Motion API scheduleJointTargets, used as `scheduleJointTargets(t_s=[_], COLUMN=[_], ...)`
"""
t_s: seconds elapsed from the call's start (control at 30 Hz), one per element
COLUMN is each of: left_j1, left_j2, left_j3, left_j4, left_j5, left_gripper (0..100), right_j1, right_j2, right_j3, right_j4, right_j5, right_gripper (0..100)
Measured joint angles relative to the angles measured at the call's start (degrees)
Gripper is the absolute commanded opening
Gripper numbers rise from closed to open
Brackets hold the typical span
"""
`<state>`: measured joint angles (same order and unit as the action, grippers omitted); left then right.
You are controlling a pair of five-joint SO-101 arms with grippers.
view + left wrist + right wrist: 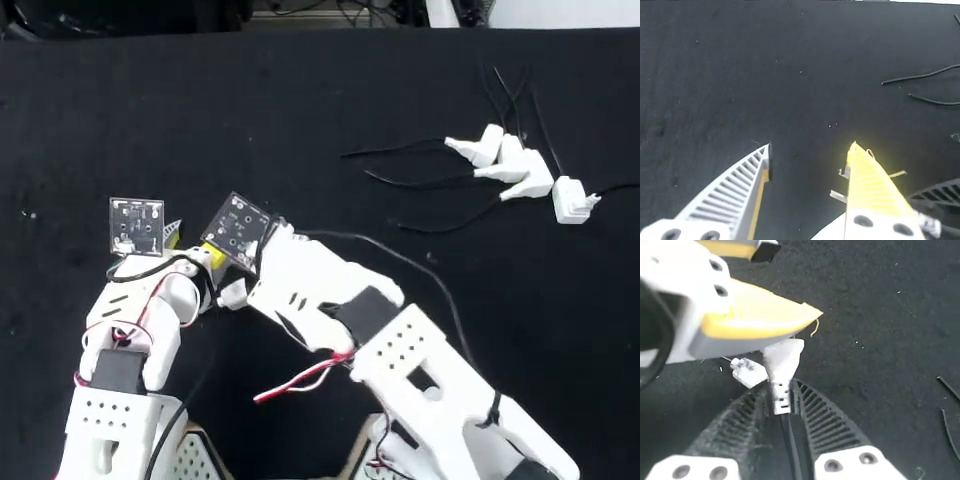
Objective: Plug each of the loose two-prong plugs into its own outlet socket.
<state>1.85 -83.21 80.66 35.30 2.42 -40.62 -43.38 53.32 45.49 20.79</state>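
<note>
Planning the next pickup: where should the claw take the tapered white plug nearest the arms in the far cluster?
On that plug, probably the tapered neck where its black cord enters, from above: the wide body lies against a neighbouring plug, the neck lies clear.

**Concealed and cropped parts around the held plug [782, 357].**
In the right wrist view, a yellow finger [760, 315] of the left gripper [810, 145] is covering the plug's prongs, and the frame's edge is cutting off its cord [788, 440]. From above, square boards [135, 225] [238, 230] are masking most of both arms' fingers. The loose plugs [510, 165] are appearing too small for prongs to be told.
</note>
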Motion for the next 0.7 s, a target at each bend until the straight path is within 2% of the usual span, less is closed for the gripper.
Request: scheduleJointTargets(t_s=[0.7], left_j1=[-0.3], left_j2=[0.0], left_j3=[0.9], left_j4=[0.0], left_j5=[-0.1], left_gripper=[25], right_j1=[0.0], right_j2=[-6.3], right_j3=[3.4], right_j4=[-1.1], right_j5=[-8.3], right_gripper=[1.1])
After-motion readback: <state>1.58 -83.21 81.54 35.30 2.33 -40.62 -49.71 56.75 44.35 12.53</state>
